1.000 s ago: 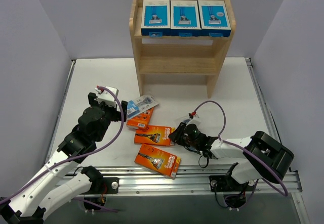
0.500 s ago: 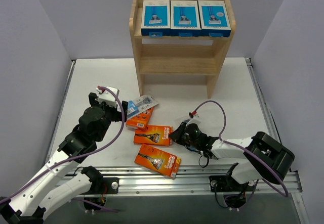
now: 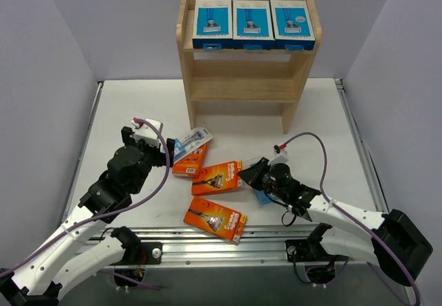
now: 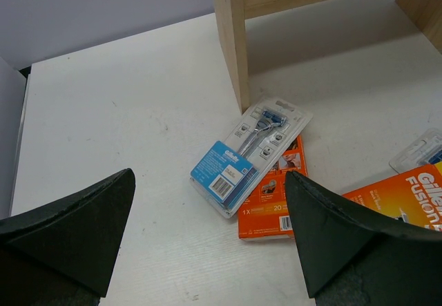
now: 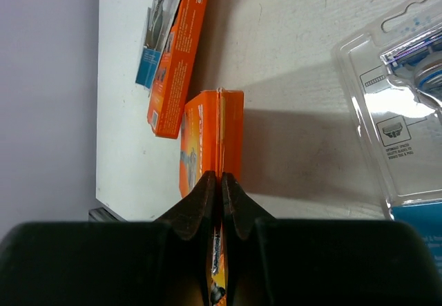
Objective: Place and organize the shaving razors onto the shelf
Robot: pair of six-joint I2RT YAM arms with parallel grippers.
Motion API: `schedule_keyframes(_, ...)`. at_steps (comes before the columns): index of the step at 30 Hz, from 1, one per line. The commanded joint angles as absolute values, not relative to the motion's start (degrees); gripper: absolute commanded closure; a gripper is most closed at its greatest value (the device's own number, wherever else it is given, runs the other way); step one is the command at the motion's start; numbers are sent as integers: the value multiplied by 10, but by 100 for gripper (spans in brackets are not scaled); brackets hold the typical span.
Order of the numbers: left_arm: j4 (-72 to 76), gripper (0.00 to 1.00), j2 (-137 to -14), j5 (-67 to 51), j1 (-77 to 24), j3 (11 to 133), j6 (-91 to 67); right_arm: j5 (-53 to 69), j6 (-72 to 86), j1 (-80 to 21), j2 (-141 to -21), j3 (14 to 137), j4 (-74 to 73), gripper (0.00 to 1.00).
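Three blue-and-white razor boxes (image 3: 253, 24) stand in a row on the top tier of the wooden shelf (image 3: 200, 88). My right gripper (image 3: 250, 174) is shut on the edge of an orange razor pack (image 3: 219, 177), held tilted just above the table; the right wrist view shows the fingers (image 5: 207, 195) pinching its flap (image 5: 219, 130). My left gripper (image 3: 164, 155) is open and empty beside a blister card (image 3: 192, 141) lying on another orange pack (image 3: 190, 164). The left wrist view shows that card (image 4: 248, 153) and pack (image 4: 273, 197). A third orange pack (image 3: 215, 218) lies near the front edge.
A clear blister card with a blue label (image 3: 261, 195) lies under my right arm, also in the right wrist view (image 5: 404, 123). The shelf's middle and bottom tiers hold nothing. A metal rail (image 3: 262, 240) runs along the table's front edge. Grey walls close in both sides.
My right gripper has moved right and up with the orange pack, which now sits tilted off the table. The blister card beneath the arm is uncovered. The left arm has not moved.
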State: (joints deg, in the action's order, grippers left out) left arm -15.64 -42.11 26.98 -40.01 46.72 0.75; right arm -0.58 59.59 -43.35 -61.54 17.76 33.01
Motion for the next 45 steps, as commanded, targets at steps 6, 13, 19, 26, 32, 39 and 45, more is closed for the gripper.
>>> schedule_keyframes(6, -134, 1, -410, 275, -405, 471, 14, -24, 592, -416, -508, 203, 228, 100)
schedule_keyframes(13, -135, 1, -410, 272, -406, 471, 14, -25, 587, -411, -457, 214, 179, 100)
schedule_keyframes(19, -133, 1, -405, 263, -407, 471, 15, 15, 492, -414, -492, 308, 114, 100)
schedule_keyframes(26, -131, 1, -404, 258, -408, 471, 16, 18, 423, -421, -534, 425, 14, 100)
schedule_keyframes(32, -129, 1, -404, 255, -410, 470, 18, 6, 381, -425, -583, 505, -108, 100)
schedule_keyframes(39, -129, 1, -405, 250, -411, 471, 18, -26, 344, -435, -602, 544, -182, 100)
schedule_keyframes(45, -130, 1, -405, 249, -410, 469, 18, -42, 320, -454, -633, 577, -220, 100)
